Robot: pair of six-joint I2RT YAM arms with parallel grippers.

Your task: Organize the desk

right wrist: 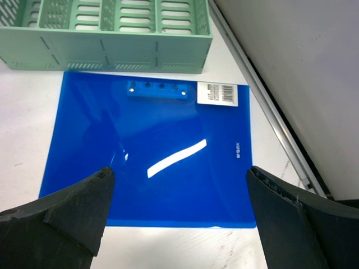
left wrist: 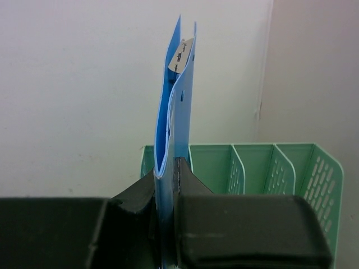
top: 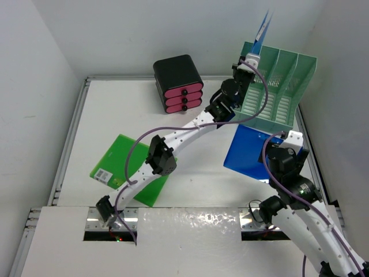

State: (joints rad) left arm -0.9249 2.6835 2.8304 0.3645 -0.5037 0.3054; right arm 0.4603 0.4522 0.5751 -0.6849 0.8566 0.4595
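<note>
While the white counter spreads broad and flat under both arms, thin metal rails along its edges, a pale green file rack stands in its far right corner. The left hand is clamped on a light blue folder, upright over the rack's left end. The right hand hangs wide open, holding nothing, above a dark blue folder lying flat just before the rack. A black drawer box at the far edge has its three pink drawers pushed in.
</note>
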